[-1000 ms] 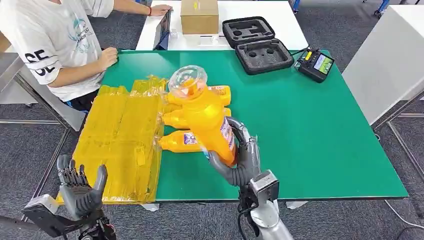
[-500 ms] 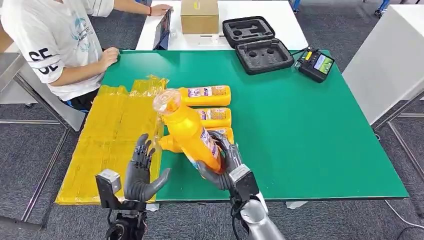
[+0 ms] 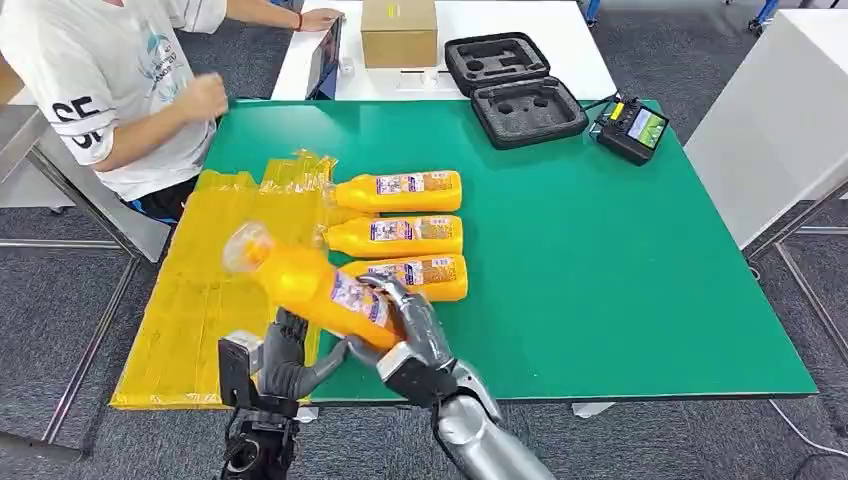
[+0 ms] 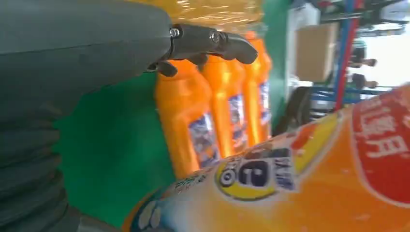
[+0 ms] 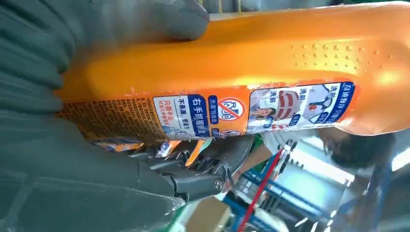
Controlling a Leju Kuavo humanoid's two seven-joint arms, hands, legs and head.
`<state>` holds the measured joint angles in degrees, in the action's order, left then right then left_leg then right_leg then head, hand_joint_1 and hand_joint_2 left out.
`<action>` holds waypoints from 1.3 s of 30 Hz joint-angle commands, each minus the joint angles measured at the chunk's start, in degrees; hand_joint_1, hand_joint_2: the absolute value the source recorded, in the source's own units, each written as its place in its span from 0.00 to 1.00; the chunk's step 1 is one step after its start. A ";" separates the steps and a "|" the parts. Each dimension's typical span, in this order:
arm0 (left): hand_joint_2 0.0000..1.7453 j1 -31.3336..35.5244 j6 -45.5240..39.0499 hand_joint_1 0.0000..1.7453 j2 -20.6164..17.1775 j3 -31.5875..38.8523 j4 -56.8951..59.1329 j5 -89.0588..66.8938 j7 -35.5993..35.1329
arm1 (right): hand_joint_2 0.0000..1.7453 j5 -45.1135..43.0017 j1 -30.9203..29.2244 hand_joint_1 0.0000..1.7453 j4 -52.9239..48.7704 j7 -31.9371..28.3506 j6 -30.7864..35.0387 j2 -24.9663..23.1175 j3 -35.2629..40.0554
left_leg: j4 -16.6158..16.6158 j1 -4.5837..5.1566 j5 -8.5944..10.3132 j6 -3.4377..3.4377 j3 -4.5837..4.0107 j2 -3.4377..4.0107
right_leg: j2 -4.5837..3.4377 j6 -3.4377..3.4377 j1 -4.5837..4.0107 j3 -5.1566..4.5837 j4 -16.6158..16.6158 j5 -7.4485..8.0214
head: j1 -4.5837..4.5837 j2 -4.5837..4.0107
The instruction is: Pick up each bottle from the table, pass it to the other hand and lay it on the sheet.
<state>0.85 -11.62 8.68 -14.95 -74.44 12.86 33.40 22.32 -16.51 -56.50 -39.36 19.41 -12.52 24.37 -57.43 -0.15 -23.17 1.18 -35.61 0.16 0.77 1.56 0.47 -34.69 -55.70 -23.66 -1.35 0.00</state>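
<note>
Green felt covers the surface (image 3: 620,260) we work at, with grey carpet around it. Nearest us, our right robot hand (image 3: 405,335) is wrapped around the lower body of the orange bottle (image 3: 315,285), holding it tilted in the air with its clear cap out over the yellow sheet (image 3: 215,290). Just beside and below it, our left robot hand (image 3: 290,360) has its fingers apart under the bottle, holding nothing; we cannot tell whether it touches yet. Beyond the right robot hand, 3 more bottles (image 3: 400,235) lie side by side on the surface. Farther off, a person (image 3: 110,90) sits at the far corner. We judge the handover risky: releasing before the left robot hand closes would drop the bottle.
</note>
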 commanded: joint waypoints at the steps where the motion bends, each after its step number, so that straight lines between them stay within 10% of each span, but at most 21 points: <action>1: 1.00 5.21 5.99 0.00 -1.85 0.38 4.99 6.60 -0.82 | 1.00 6.32 -3.46 1.00 13.23 2.65 -0.81 -0.45 11.38 | 0.05 -0.09 -0.11 -0.10 0.32 -0.07 | 0.00 -0.08 -0.08 0.34 0.08 -0.11 | -0.02 0.00; 39: 1.00 1.74 19.84 0.00 -3.22 3.45 -9.72 17.56 -1.95 | 1.00 4.59 -2.71 1.00 6.93 1.19 -2.14 1.09 2.91 | -0.04 -0.05 -0.15 -0.10 0.16 0.08 | -0.08 -0.06 -0.05 0.16 -0.02 -0.15 | 0.17 0.00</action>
<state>-2.28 8.02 4.89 -11.04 -86.62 30.12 32.09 26.86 -18.76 -49.39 -38.97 17.62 -12.37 28.70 -57.44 -0.14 -23.19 1.15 -35.73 0.51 0.50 1.56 0.47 -34.91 -55.71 -23.62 -1.18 0.00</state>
